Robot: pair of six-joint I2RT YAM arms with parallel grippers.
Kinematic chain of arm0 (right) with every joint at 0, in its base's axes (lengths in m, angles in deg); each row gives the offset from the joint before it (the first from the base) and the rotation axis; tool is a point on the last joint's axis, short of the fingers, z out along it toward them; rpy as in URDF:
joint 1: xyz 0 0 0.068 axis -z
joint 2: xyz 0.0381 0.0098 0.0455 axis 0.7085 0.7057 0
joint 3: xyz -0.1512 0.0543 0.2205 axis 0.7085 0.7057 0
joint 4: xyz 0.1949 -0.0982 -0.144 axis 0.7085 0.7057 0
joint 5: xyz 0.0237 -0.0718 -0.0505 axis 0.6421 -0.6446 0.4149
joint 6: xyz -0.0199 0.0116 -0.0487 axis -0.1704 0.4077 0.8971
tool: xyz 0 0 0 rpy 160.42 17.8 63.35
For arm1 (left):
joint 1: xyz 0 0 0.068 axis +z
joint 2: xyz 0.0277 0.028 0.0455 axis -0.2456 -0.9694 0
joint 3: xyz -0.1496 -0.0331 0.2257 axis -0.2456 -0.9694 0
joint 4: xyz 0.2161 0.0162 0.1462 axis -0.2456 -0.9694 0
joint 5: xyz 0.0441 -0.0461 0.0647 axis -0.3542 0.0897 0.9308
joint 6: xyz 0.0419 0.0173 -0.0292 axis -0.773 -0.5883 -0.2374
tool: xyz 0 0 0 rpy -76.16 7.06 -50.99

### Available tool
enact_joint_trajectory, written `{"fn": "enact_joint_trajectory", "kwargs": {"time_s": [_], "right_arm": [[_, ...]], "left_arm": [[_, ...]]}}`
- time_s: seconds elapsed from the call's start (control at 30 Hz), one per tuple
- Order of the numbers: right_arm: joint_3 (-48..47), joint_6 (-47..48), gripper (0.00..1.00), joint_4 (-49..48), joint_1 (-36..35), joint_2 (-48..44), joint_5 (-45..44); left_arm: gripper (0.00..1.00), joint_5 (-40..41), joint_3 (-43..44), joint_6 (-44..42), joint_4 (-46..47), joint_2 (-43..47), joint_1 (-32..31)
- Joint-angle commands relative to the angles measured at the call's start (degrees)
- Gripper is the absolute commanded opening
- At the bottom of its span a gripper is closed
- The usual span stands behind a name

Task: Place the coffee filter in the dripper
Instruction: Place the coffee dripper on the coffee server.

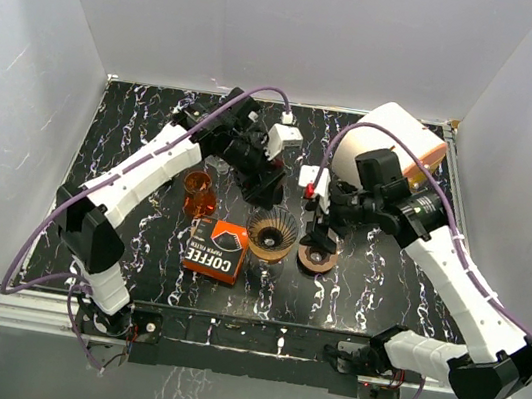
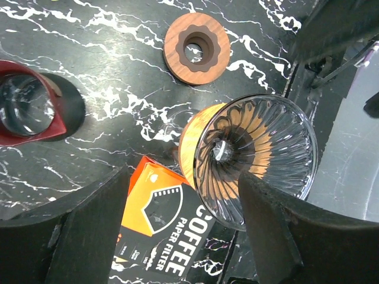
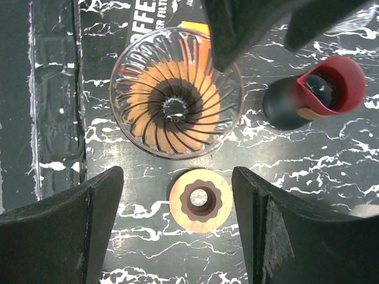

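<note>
So right now both arms hang over the middle of the surface (image 1: 362, 296) with nothing in them. The left tool (image 2: 183, 180) has its fingers spread wide and bare, and the right tool (image 3: 176, 174) is the same, wide open and holding nothing. The glass dripper (image 1: 271, 233) stands upright on something amber, mouth up, and as far as I can see there's no paper in it. I can't spot a loose filter anywhere, so my guess is the filters are all inside the orange box (image 1: 214, 250) lying flat with its label up, just beside the dripper on its left and a bit closer to the arm bases. That's the bit that matters: from the left tool the box lies toward the near edge and slightly left, with the dripper beside the box, not between them. From the right tool it's past the dripper altogether. So the left arm looks like the nearer one for the job. The box looks pretty squarish from above, so I can't call a long axis. There's also a wooden ring (image 1: 316, 259) right under the right tool and a cup (image 1: 198, 194) off to the left, both near enough to get bumped.
</note>
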Motion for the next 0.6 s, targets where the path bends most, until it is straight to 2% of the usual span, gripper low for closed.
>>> {"fn": "enact_joint_trajectory", "kwargs": {"time_s": [0.0, 0.27, 0.57], "right_arm": [[-1.5, -4.5, 0.73, -4.5, 4.0, -3.3, 3.1], [3.4, -11.7, 0.76, -10.8, 12.4, -6.1, 2.3], [9.8, -16.6, 0.78, -15.0, 17.3, -6.9, -2.7]], "left_arm": [[0.73, 3.3, 1.0, -0.2, -0.5, 5.8, 0.9], [0.81, 8.2, -2.5, 2.0, 2.3, 10.4, 4.3], [0.84, 8.8, -10.5, 4.1, 2.9, 16.8, 12.7]]}}
